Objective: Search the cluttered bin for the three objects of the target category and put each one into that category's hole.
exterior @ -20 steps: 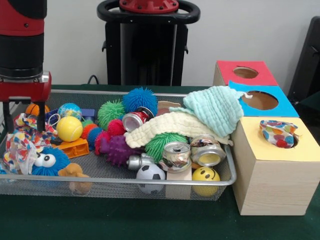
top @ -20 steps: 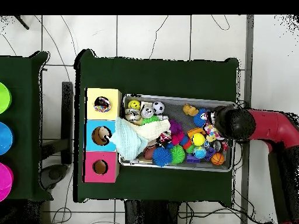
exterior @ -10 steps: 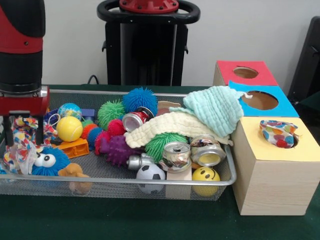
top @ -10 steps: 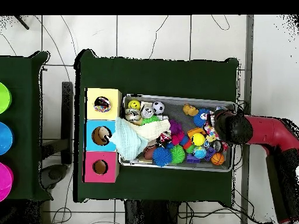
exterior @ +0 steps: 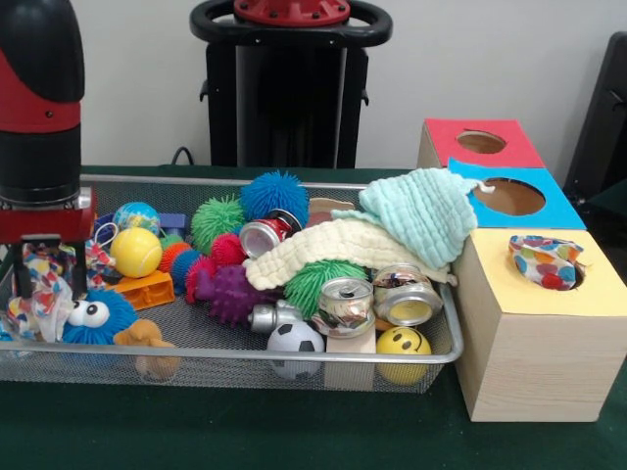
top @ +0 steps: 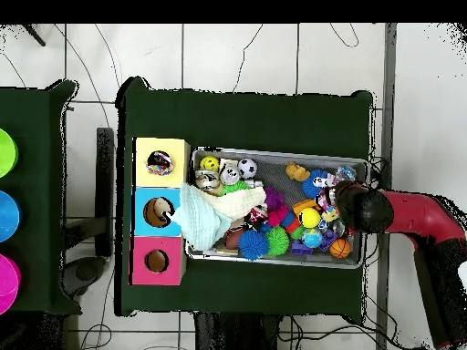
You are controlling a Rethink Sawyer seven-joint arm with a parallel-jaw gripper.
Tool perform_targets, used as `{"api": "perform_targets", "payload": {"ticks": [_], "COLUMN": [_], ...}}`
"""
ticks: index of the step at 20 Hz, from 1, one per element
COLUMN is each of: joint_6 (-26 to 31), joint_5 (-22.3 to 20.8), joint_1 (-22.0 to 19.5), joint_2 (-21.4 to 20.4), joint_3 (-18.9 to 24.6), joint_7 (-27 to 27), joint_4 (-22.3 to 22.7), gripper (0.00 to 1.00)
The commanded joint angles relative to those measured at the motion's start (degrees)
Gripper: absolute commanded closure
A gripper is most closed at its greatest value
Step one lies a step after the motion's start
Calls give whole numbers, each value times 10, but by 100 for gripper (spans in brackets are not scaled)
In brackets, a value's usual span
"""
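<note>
Two dotted cloths showed. One dotted cloth (exterior: 37, 305) lay at the 9 o'clock end of the wire bin (exterior: 216, 370) in the front view. The other, a stuffed dotted cloth (exterior: 546, 260), sat in the hole of the yellow box (exterior: 539, 333) at the bin's 3 o'clock side.

The gripper (exterior: 47, 279) hung over the first cloth with its fingers spread apart on either side of it, not clamped on anything.

Two more cloths, a cream cloth (exterior: 333, 250) and a mint cloth (exterior: 421, 211), draped from the bin's middle toward 2 o'clock. The mint one reached onto the blue box (exterior: 549, 211).

There were three boxes with one hole each. The red box (exterior: 441, 137) stood at 12 o'clock of the blue one.

Two silver cans (exterior: 345, 304) lay side by side toward the bin's front rim, and one red can (exterior: 263, 235) lay further back, at their 11 o'clock. A yellow tennis ball (exterior: 135, 252) sat just at 3 o'clock of the gripper. A blue fuzzy toy (exterior: 93, 315) sat at the gripper's 5 o'clock.

The overhead view alone showed a small basketball (top: 339, 248) at the bin's corner near the arm and three coloured discs (top: 7, 216) beyond the boxes. In that view the arm (top: 401, 210) covered the gripper. Only the front view showed the fingers.
</note>
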Motion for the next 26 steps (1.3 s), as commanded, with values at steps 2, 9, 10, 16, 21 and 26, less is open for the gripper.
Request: {"api": "perform_targets", "payload": {"ticks": [2, 9, 10, 16, 21, 26], "joint_6": [88, 101, 96, 82, 56, 43], "joint_5": [-25, -35, -36, -36, -34, -35], "joint_1": [-3, 14, 16, 16, 3, -5], "joint_2": [30, 38, 40, 41, 45, 42], "joint_3": [-20, -46, -49, -54, -40, -38], "joint_7": [-144, -111, -103, -99, -108, -108], "joint_4": [36, 15, 12, 13, 18, 24], "gripper": [0, 0, 0, 0, 0, 100]}}
